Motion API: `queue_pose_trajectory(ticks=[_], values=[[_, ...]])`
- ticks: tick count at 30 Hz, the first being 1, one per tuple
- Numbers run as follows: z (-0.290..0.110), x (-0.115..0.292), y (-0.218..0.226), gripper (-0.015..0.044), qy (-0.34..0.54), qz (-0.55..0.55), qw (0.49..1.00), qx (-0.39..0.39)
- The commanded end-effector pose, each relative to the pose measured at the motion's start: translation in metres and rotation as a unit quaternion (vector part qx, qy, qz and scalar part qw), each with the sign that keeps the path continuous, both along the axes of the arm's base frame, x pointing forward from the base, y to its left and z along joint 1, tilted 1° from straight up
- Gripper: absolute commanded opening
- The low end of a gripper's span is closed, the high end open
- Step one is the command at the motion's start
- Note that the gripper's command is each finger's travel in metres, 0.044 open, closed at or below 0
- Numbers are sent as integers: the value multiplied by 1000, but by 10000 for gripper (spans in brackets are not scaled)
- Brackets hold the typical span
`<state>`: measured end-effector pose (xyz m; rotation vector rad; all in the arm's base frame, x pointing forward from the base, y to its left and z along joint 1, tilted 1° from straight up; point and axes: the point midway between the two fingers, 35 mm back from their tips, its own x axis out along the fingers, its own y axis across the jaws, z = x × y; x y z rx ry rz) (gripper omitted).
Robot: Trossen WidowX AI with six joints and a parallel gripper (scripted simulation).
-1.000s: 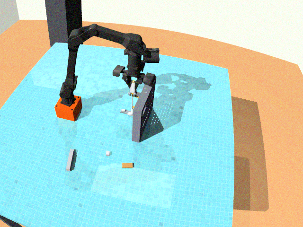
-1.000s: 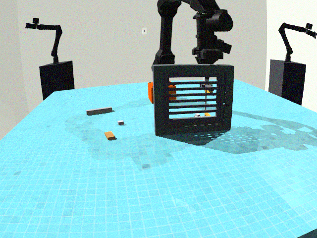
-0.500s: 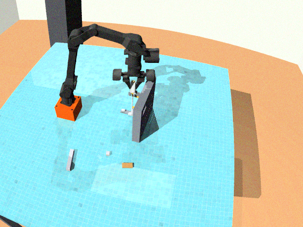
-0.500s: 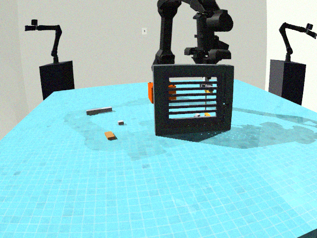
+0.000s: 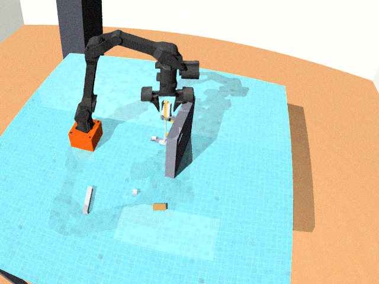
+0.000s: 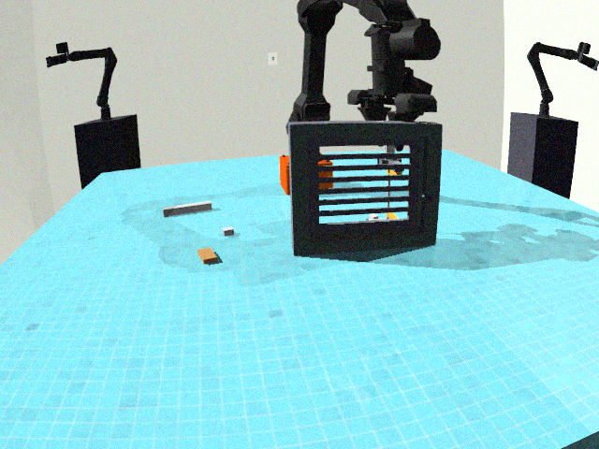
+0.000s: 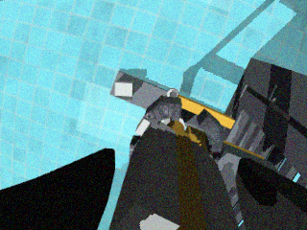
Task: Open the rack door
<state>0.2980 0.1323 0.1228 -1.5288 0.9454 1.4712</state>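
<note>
Robotics lab, by my read. Ahead of my gripper (image 5: 166,106) (image 6: 382,116) (image 7: 177,179), a blue gridded tabletop (image 5: 244,171) (image 6: 290,348) (image 7: 43,72). Off to either side of it, small black arms (image 6: 107,72) (image 6: 536,67) on dark pedestals (image 6: 109,150) (image 6: 551,154). Plain walls (image 6: 193,77).

From here I see the black gripper (image 5: 166,108) standing open around the upright handle (image 5: 166,110), beside the grey door panel (image 5: 180,128); 3 small loose pieces (image 5: 88,200) lie on the blue counter (image 5: 244,183).
</note>
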Motion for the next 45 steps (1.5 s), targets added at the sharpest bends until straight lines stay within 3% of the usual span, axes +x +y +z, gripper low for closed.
queue_pose_trajectory(ticks=[1,11,22,33,45], values=[[-1,0,-1,283,0,-54,999,0],[-1,0,-1,283,2,-297,955,11],[-1,0,-1,283,5,-543,839,23],[-1,0,-1,283,7,-749,662,33],[-1,0,-1,283,8,-910,413,41]])
